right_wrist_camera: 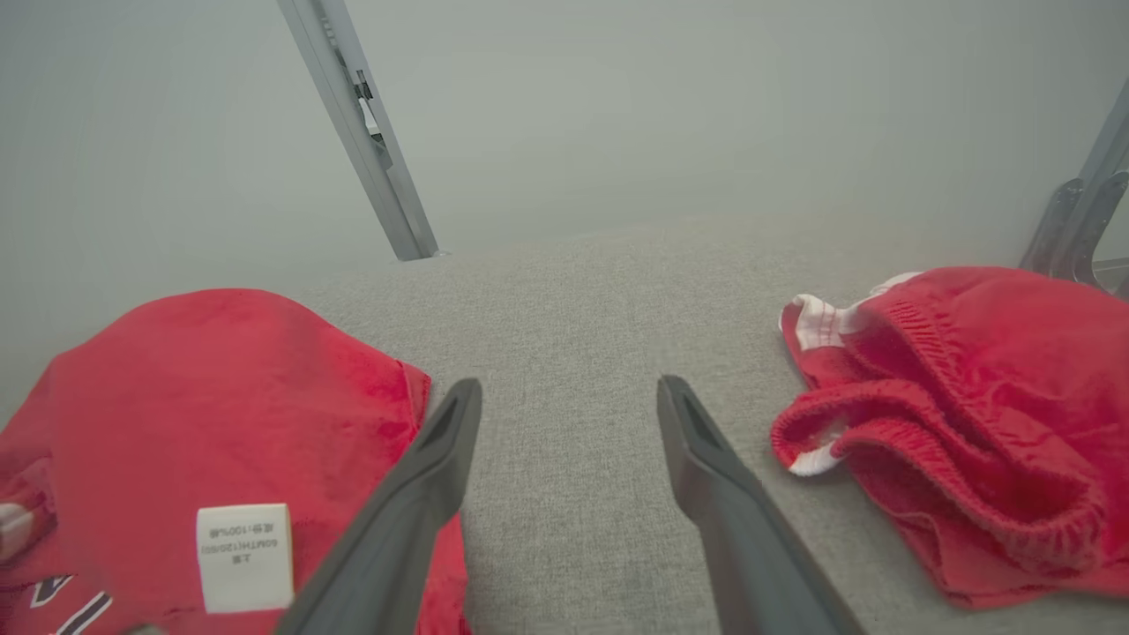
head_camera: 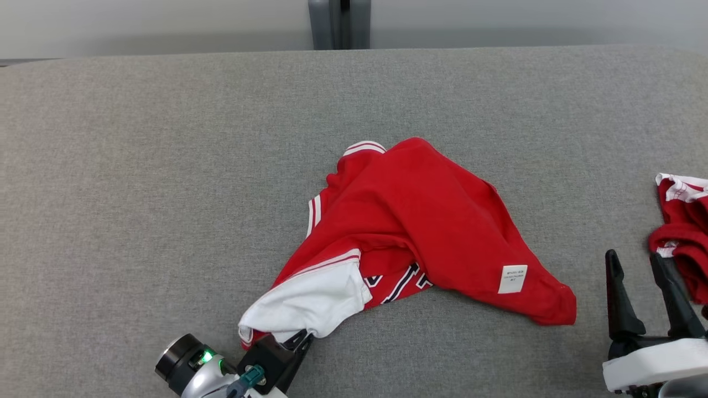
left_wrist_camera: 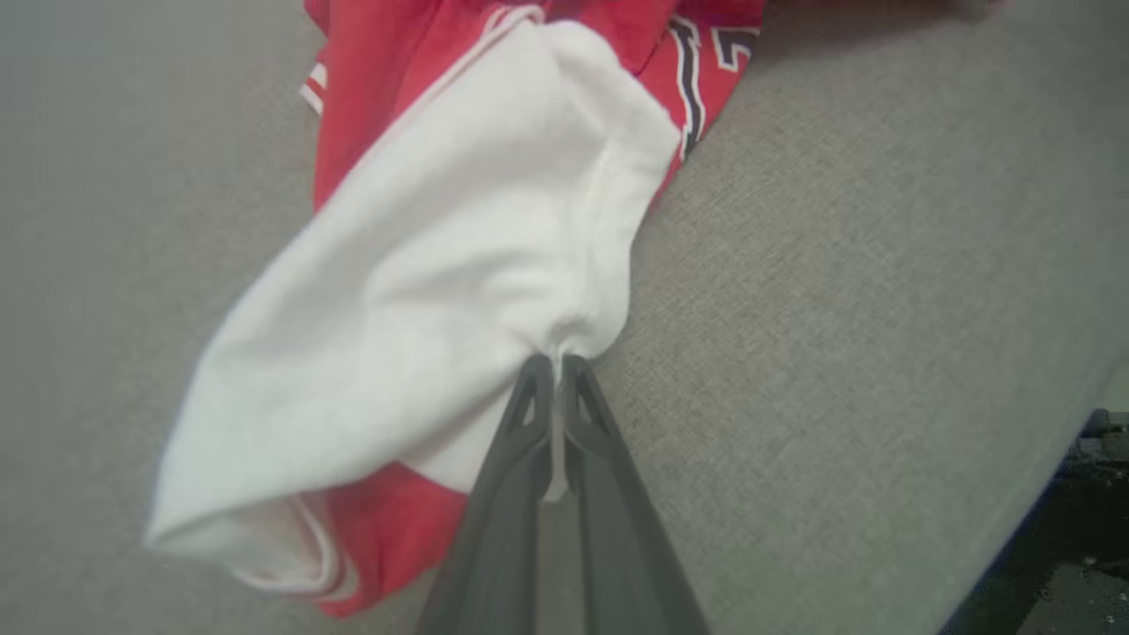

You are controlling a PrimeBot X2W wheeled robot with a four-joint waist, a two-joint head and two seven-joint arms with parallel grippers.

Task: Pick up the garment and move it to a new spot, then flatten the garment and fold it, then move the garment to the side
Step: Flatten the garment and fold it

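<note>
A red garment with white trim and a white sleeve lies crumpled on the grey cloth table; a white care label faces up. My left gripper sits at the near left, shut on the white sleeve's edge. In the left wrist view the fingers pinch the white cloth between them. My right gripper stands open at the near right, with nothing between its fingers. In the right wrist view the right gripper points over bare table between the garment and another red piece.
A second red garment with an elastic waistband lies at the right edge, close to my right fingers; it shows as red shorts in the right wrist view. A grey post stands behind the table.
</note>
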